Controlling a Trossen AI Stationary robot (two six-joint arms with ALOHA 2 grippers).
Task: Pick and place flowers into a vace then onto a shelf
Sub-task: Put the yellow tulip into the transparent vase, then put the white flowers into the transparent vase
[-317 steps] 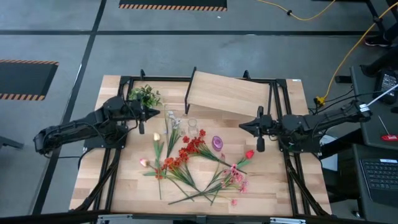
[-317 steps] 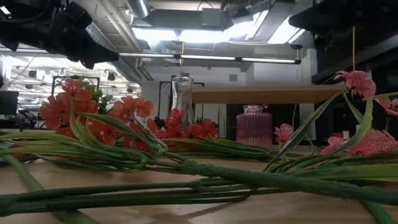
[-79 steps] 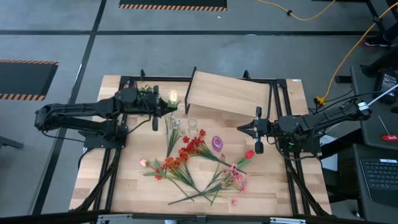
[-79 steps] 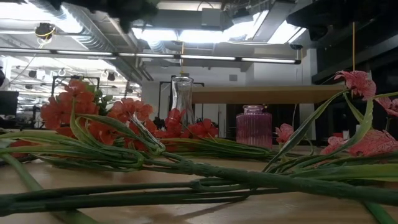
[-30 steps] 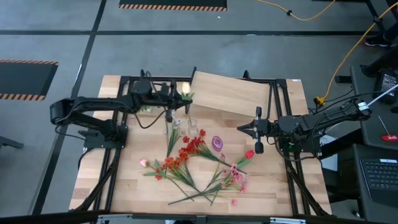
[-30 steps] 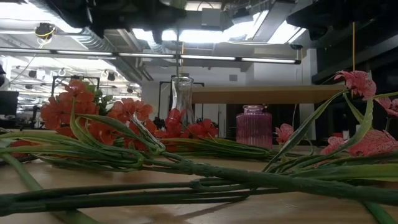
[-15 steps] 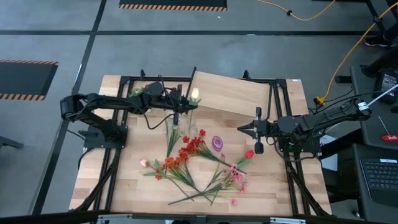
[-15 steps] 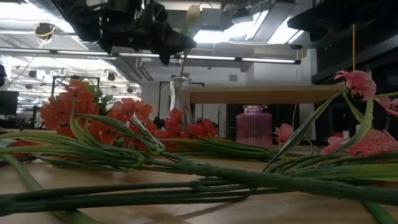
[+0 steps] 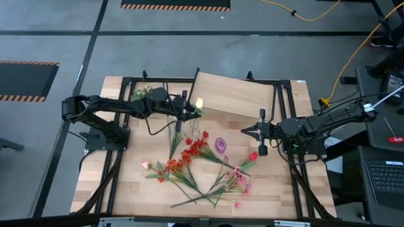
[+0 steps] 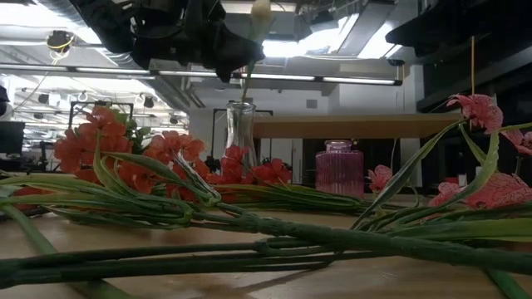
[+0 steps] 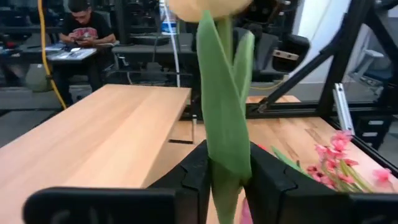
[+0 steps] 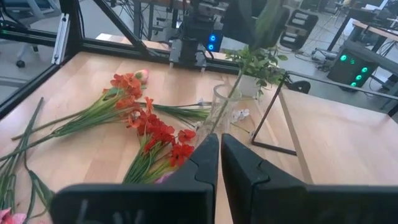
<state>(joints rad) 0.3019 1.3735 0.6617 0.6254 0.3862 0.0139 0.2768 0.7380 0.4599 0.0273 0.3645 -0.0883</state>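
While the left pincer (image 11: 227, 169) is hanging over the glass vase (image 10: 242, 133), we're seeing its two fingers clamped on the stalk of the pale yellow flower (image 11: 224, 124). The pads look to be touching it on both sides. The bloom is sitting above the pincer, and the stalk is running down below it into the vase mouth.

Risks we're watching:
- The vase is narrow and tall, and we're judging it light. If the stalk is dragging sideways on the rim as the pincer lets go or lifts, the vase could be tipping.
- The stalk is leaning, not plumb. If only the tip is inside, the flower may be pivoting out on release and landing on the desk (image 9: 126, 189) below the pincer.
- A wide leaf is wrapping the stalk right at the fingers. It could be snagging on a pad and pulling the flower back up with the pincer.
- The shelf (image 9: 233, 98) edge is just beyond the pincer, so a careless retreat that way is risking a knock.
- The pink jar (image 10: 338, 166) is standing near the vase, to the pincer's side. A toppling vase could be hitting it.

The rest of the flowers (image 9: 189, 161) are lying loose on the desk, nearer us than the pincer. The right pincer (image 12: 220, 149) is waiting closed and empty on the far side of the vase.
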